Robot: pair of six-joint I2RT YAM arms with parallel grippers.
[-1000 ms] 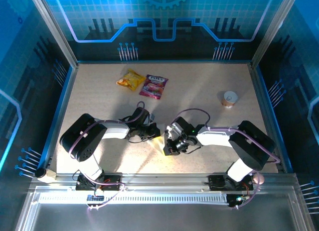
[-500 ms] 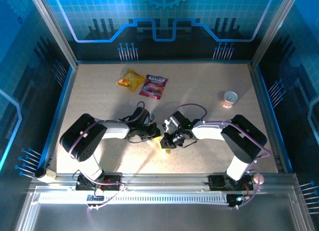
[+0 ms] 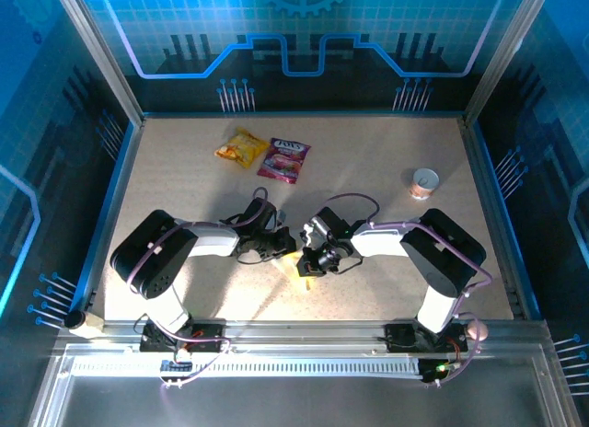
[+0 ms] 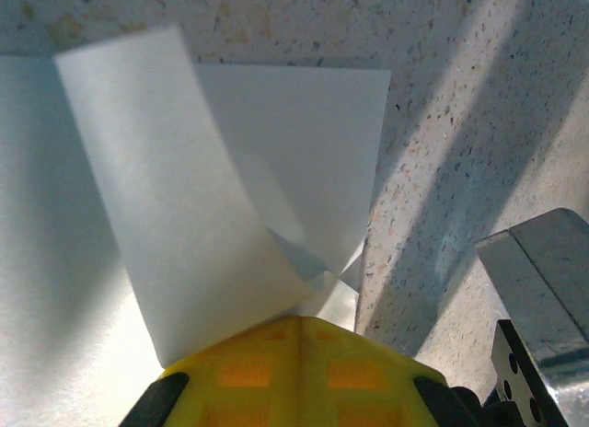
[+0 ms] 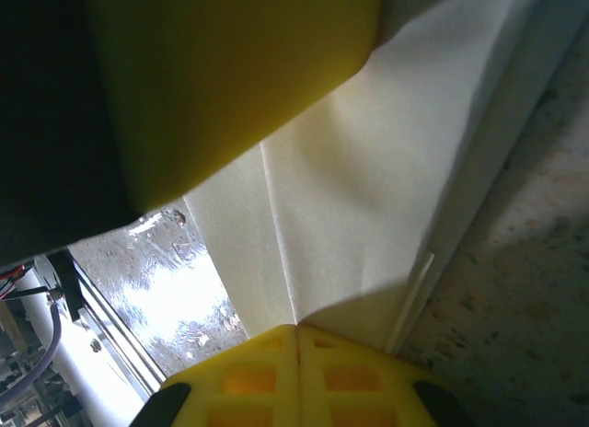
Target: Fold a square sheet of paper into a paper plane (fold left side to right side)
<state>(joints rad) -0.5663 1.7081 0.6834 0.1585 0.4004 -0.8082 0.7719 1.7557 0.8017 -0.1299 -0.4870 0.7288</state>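
Left end effector was shut on a raised flap of the thin white square sheet of paper, which was spread, partly folded, on the speckled beige counter between the arms. Right end effector was closed with its tips set against the creased paper; a grip could not be confirmed. A yellow snack packet and a pink snack packet were seen well beyond.

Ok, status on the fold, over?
Left gripper and right gripper shut, tips at the square sheet of paper. One flap curls up, creases visible. Yellow packet and pink packet far back.
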